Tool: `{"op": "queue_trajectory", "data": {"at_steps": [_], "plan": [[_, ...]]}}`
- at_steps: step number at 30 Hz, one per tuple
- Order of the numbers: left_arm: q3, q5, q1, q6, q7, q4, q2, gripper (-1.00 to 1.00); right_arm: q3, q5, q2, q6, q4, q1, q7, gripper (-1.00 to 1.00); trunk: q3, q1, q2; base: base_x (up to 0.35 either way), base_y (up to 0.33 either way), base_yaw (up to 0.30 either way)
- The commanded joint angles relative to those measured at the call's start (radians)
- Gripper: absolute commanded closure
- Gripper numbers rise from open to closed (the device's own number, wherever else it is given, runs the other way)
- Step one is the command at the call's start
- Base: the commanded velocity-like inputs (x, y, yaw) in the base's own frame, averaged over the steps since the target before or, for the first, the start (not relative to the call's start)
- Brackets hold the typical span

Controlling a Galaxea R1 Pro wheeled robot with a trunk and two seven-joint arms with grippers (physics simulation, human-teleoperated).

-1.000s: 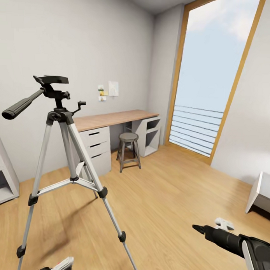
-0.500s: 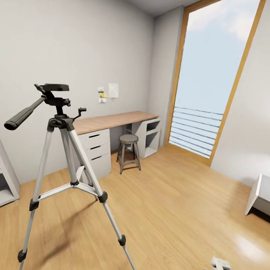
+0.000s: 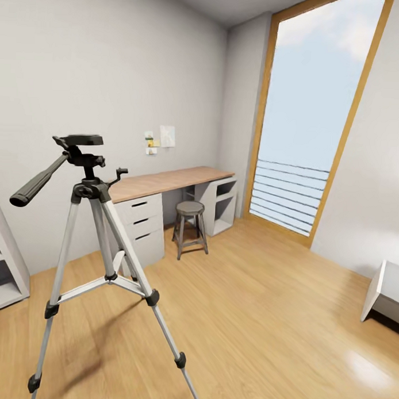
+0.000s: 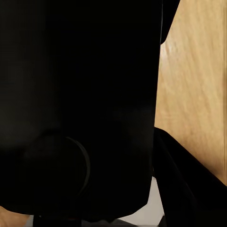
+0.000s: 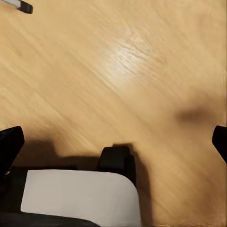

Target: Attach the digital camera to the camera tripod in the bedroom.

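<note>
We take the large black mass pressed close to the left wrist camera to be the digital camera (image 4: 80, 109), though we cannot make out the left fingers or their state. It looks rigid, smooth and likely light; its boxy flanks seem the surest hold. The camera tripod (image 3: 89, 218) stands on the bedroom floor (image 3: 264, 317), spindly and easy to tip, its head plate bare. The right fingers' (image 5: 113, 137) dark tips sit wide apart over bare floor, holding nothing.
</note>
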Motion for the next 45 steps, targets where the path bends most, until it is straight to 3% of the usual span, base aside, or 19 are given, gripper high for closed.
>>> {"op": "queue_trajectory", "data": {"at_steps": [1, 3, 4, 8, 36, 45], "plan": [[-0.009, 0.006, -0.001, 0.003, 0.001, 0.000, -0.001, 1.00, -0.009, 0.008, -0.003, -0.011, 0.020, 0.000, -0.003, -1.00, 0.002, -0.004, 0.007, 0.000, 0.000, 0.000], [-0.009, 0.006, 0.000, 0.000, 0.001, 0.000, -0.002, 1.00, -0.008, 0.008, -0.008, -0.061, 0.083, 0.000, -0.032, -1.00, 0.009, -0.012, 0.021, 0.000, 0.000, 0.000], [-0.009, 0.006, 0.001, -0.003, 0.001, 0.000, -0.003, 1.00, -0.006, 0.009, -0.013, -0.166, 0.191, 0.000, -0.101, -1.00, 0.012, -0.016, 0.028, 0.000, 0.000, 0.000], [-0.009, 0.006, 0.001, -0.003, 0.001, 0.001, -0.003, 1.00, -0.005, 0.009, -0.014, -0.198, 0.217, 0.000, -0.130, -1.00, 0.024, -0.031, 0.056, 0.000, 0.000, 0.000], [-0.008, 0.006, 0.013, -0.007, 0.001, 0.001, -0.002, 1.00, -0.005, 0.008, -0.014, -0.214, 0.234, 0.000, -0.146, -1.00, 0.112, -0.138, 0.252, 0.000, 0.000, 0.000], [-0.008, 0.003, 0.013, -0.013, 0.003, 0.000, -0.002, 1.00, -0.002, 0.009, -0.002, -0.214, 0.236, 0.000, -0.162, -1.00, 0.140, -0.173, 0.315, 0.000, 0.000, 0.000]]}}
